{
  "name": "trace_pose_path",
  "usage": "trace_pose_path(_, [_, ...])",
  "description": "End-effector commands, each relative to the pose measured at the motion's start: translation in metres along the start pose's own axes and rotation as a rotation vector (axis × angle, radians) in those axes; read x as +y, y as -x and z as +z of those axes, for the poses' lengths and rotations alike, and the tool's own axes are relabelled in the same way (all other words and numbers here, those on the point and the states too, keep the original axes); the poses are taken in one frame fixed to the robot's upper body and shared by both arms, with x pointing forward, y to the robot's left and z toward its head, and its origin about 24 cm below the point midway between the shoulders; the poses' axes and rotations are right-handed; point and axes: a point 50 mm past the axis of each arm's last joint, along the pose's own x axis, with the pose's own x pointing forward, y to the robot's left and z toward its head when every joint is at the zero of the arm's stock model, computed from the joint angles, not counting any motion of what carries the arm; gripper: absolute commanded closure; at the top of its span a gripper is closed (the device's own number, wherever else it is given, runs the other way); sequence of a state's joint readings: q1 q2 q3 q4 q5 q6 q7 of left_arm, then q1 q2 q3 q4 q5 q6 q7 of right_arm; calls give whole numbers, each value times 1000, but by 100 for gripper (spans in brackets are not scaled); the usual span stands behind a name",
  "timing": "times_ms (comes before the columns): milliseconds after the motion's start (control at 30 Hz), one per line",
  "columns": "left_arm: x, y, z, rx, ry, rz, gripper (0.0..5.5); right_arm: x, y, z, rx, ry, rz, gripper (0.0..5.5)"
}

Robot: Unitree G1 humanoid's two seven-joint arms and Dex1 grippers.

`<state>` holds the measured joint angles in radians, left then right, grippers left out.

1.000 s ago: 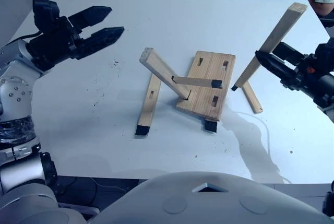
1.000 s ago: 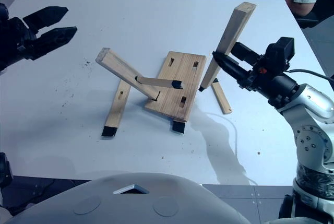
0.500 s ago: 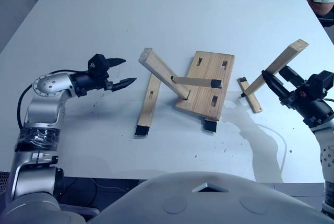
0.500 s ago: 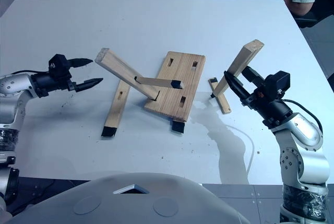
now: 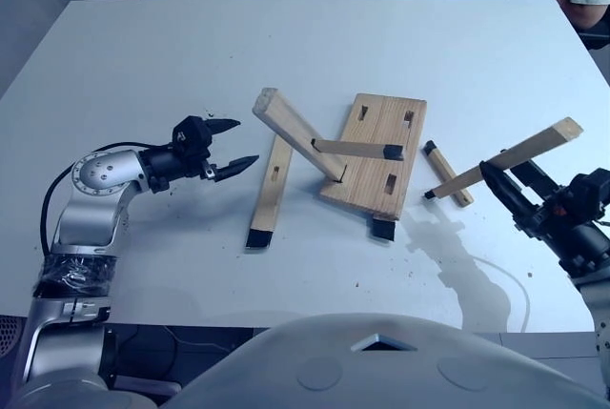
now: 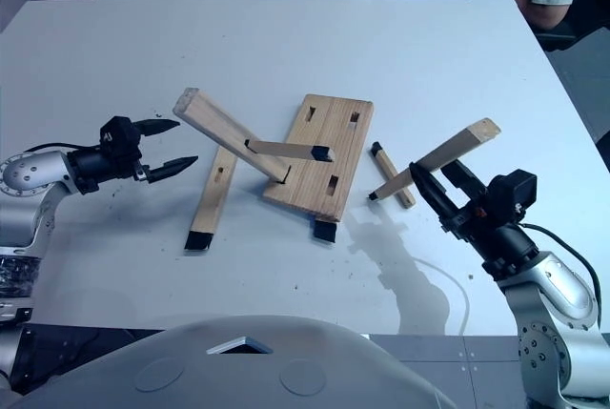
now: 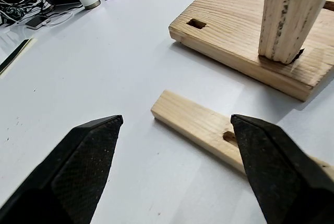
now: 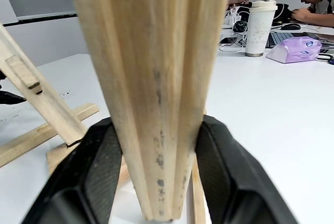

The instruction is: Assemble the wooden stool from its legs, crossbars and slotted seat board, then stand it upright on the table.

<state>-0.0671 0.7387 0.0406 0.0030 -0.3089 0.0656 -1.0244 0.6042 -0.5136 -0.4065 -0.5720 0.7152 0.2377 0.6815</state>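
Left gripper [image 5: 244,141]: jaws wide apart, nothing held, low over the table [image 5: 143,66]. Just ahead of the jaws is a flat leg [image 5: 270,190], slot facing up, with its bare end roughly centred on the gap in the left wrist view. Past that lies the slotted seat board [image 5: 376,156], flat. A tilted leg [image 5: 291,128] is plugged into it, and a crossbar [image 5: 357,149] is stuck in that leg's side. A black-capped end [image 5: 383,229] pokes out from under the board.

Right gripper [image 5: 488,173]: jaws clamped on the held leg [image 5: 524,147], which is slanted. Its capped tip sticks out ahead of the jaws, just beside the loose crossbar [image 5: 445,175]. Can't tell if they touch.
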Motion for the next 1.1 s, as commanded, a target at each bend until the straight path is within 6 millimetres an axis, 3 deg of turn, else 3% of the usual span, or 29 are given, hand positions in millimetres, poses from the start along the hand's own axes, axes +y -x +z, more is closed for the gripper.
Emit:
trace_pose_path(33, [-1, 1, 2, 5, -4, 14, 165, -7, 27, -44, 289, -70, -44, 351])
trace_pose_path(167, [-1, 1, 7, -10, -7, 20, 165, -2, 36, -55, 377, -72, 24, 351])
trace_pose_path(267, [1, -1, 10, -21, -6, 22, 165, -2, 30, -49, 352, -51, 54, 351])
trace_pose_path(467, [-4, -13, 11, -16, -41, -24, 165, -11, -10, -4, 140, 47, 61, 351])
trace_pose_path(600, [-7, -25, 15, -29, -68, -66, 165, -18, -38, 11, 64, 120, 35, 351])
trace_pose_path(733, [-10, -36, 19, -41, -101, -106, 165, -21, -57, 3, 90, 182, 32, 351])
trace_pose_path(867, [-17, -39, 30, -73, -138, -149, 165, -11, -74, -7, 109, 200, 101, 351])
trace_pose_path(1100, [-16, -42, 54, -149, -148, -184, 165, 14, -81, -19, 135, 193, 198, 351])
